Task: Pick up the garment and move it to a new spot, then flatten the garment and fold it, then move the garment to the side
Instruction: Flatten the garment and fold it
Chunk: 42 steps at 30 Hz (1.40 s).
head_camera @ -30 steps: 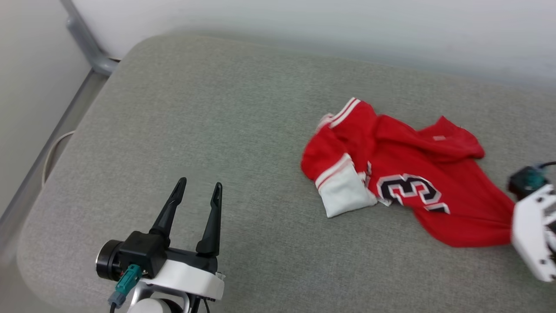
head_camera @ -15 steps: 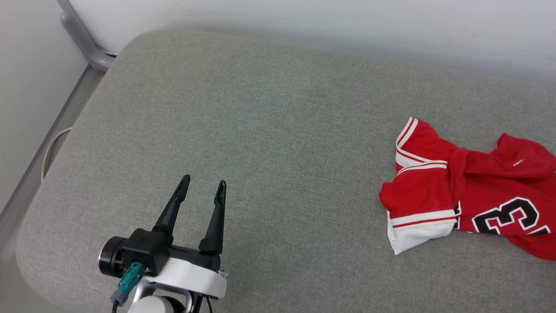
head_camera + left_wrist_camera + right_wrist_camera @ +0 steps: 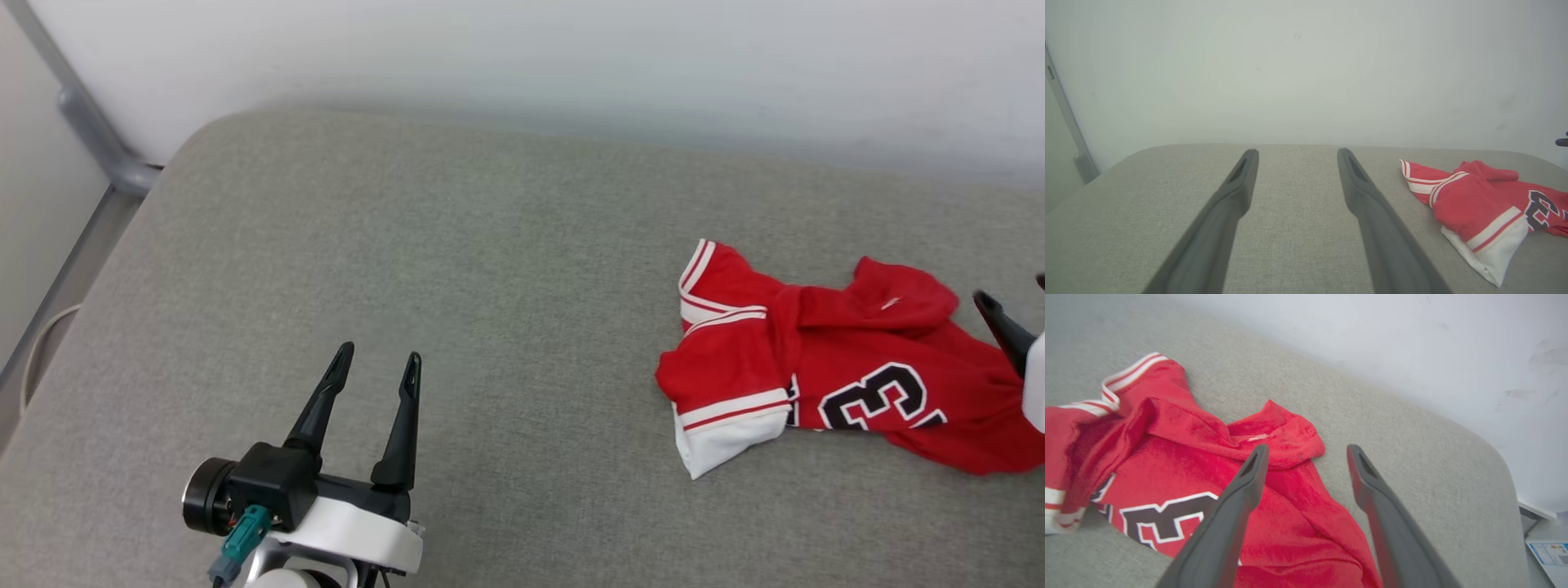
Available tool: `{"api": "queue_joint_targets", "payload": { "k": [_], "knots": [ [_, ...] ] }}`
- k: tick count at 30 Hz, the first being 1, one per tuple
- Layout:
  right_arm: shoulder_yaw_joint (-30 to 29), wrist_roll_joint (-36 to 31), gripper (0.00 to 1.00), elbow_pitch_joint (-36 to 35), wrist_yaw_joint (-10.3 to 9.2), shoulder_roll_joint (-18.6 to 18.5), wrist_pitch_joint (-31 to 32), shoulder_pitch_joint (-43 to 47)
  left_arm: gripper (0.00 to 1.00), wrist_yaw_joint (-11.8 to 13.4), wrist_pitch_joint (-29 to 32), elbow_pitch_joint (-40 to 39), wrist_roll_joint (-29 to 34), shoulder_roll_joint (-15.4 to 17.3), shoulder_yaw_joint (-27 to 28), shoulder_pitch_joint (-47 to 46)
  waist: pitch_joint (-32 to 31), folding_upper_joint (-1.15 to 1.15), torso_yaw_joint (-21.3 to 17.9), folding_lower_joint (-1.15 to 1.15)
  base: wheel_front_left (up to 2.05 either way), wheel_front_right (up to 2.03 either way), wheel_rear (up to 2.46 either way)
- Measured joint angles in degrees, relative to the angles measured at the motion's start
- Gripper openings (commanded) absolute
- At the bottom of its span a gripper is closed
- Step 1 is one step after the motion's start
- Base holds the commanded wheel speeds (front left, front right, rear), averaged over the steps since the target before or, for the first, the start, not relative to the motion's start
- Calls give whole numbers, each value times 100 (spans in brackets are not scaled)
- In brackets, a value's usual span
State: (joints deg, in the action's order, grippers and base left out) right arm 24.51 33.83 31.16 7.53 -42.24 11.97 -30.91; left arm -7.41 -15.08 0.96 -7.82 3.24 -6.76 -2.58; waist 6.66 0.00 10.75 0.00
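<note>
Though it lies rumpled rather than flat, the red jersey T-shirt with white sleeves and striped trim (image 3: 849,367) runs its long axis roughly side to side across the head view, on the right part of the grey woven-fabric cushion (image 3: 490,245). Its sleeve end points toward the robot's left. One white cuff (image 3: 718,433) sticks out at the near left corner, and a red-and-white striped band (image 3: 696,268) lies at the far left corner. The black, white-edged numeral "3" (image 3: 906,392) faces up and appears turned sideways from the robot's side. The shirt's opposite end reaches the right edge of that view, beside the right gripper (image 3: 1307,451). Its two dark fingers stand wide apart above that end with no cloth between them; whether a finger brushes the fabric cannot be told. Well apart, over bare cushion at the near left, the left gripper (image 3: 380,354) hovers with its jaws also spread wide and empty. A plain pale wall (image 3: 571,57) rises behind the cushion.
</note>
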Motion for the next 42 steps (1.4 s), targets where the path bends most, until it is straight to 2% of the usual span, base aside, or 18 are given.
{"api": "queue_joint_targets", "payload": {
  "k": [6,12,16,21,25,30,33,36,37,42],
  "knots": [
    [-842,-2,100,-580,0,787,-1162,550,100,0,0,-25,-87,-3,-125,101,-232,0,-302,0,0,0,0],
    [-1615,-465,100,-1260,0,1738,-2102,1573,100,0,0,55,-197,-10,-342,190,-392,0,-516,0,0,0,0],
    [-1983,-871,100,-1705,-1,2336,-2473,2158,100,0,0,71,-263,-15,-435,259,-453,0,-592,0,0,0,0],
    [-2306,-1350,100,-2050,-1,2920,-2614,2576,100,0,0,201,-198,-18,-570,386,-462,0,-695,0,0,0,0],
    [-2423,-1526,100,-2220,-1,3153,-2637,2698,100,0,1,220,-175,-19,-602,385,-411,0,-749,-1,0,0,0],
    [-2564,-1570,100,-2409,-1,3237,-2614,2754,100,0,0,235,-137,-20,-680,266,-309,0,-845,0,0,0,0],
    [-2609,-1589,100,-2518,-2,3253,-2562,2771,100,0,2,555,-164,-20,-935,86,-236,0,-923,0,0,0,0],
    [-2669,-1645,100,-2584,-1,3276,-2506,2795,100,0,481,858,-302,-22,-1276,-221,-153,0,-1014,0,0,0,0],
    [-2661,-1689,100,-2658,-2,3311,-2479,2800,100,-1,1303,1025,-579,-29,-1656,-575,-46,0,-1111,0,0,0,0],
    [-2628,-1763,100,-2725,-2,3345,-2471,2787,100,-1,2681,1254,-1135,-13,-2089,-1030,157,0,-1296,0,0,0,0]
  ]
}}
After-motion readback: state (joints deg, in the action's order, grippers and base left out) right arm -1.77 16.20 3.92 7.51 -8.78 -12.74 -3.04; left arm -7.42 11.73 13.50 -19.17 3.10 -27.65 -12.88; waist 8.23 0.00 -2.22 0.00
